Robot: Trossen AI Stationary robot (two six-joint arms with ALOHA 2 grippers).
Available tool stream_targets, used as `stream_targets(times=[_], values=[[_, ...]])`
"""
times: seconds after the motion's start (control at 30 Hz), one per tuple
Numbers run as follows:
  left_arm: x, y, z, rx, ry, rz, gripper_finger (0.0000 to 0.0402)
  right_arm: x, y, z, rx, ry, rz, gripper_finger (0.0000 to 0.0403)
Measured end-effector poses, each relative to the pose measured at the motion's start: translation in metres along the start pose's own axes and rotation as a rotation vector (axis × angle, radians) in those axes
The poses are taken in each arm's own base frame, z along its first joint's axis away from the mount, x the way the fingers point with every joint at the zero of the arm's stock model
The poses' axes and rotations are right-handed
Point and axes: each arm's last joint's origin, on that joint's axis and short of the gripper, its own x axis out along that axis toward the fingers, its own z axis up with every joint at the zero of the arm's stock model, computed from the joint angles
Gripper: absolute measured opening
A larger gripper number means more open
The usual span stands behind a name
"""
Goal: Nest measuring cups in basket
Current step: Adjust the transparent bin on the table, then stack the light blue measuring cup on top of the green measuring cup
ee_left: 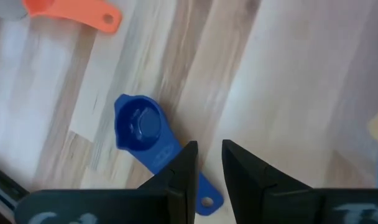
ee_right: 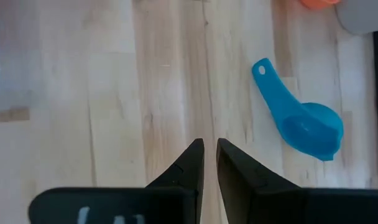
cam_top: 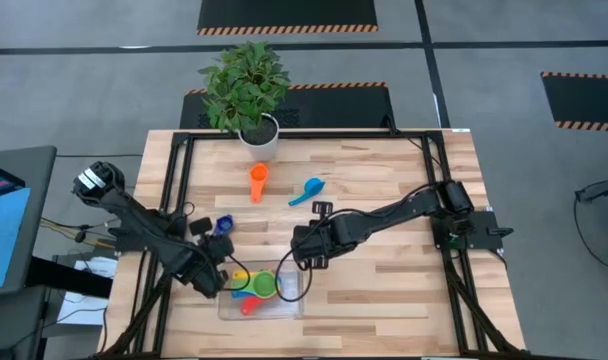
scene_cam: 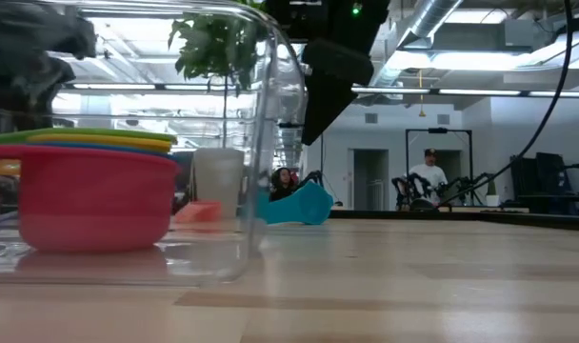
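Lower left of the high view, the left gripper (cam_top: 227,266) hovers nearly closed, empty, beside the basket (cam_top: 292,303); the right gripper (cam_top: 306,263), centre, likewise.

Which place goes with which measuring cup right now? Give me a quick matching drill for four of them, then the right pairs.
Things:
1. orange cup
2. light blue cup
3. blue cup
4. red cup

Places:
A. inside the basket
B. on the table beside the left gripper
C. on the table just in front of the white plant pot
D. on the table beyond the right gripper, to the right of the orange one

Pairs: 1-C, 2-D, 3-B, 4-A
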Motion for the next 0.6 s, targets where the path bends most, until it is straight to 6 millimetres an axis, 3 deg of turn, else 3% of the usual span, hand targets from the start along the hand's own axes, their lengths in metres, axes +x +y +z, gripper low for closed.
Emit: stream_targets(times=[0.27, 0.5, 0.6], values=[[-0.001, 0.002, 0.01, -0.026, 0.006, -0.014, 0.0062, 0.006, -0.012, 0.014, 0.014, -0.103, 0.004, 0.0065], [-0.037, 0.004, 0.013, 0.024, -0.089, -0.05, 0.0062, 0.012, -0.025, 0.025, -0.012, -0.178, 0.004, 0.0065], [-0.049, 0.011, 0.009, 0.013, -0.16, -0.063, 0.0062, 0.016, -0.032, 0.029, 0.003, -0.198, 0.093, 0.0065]])
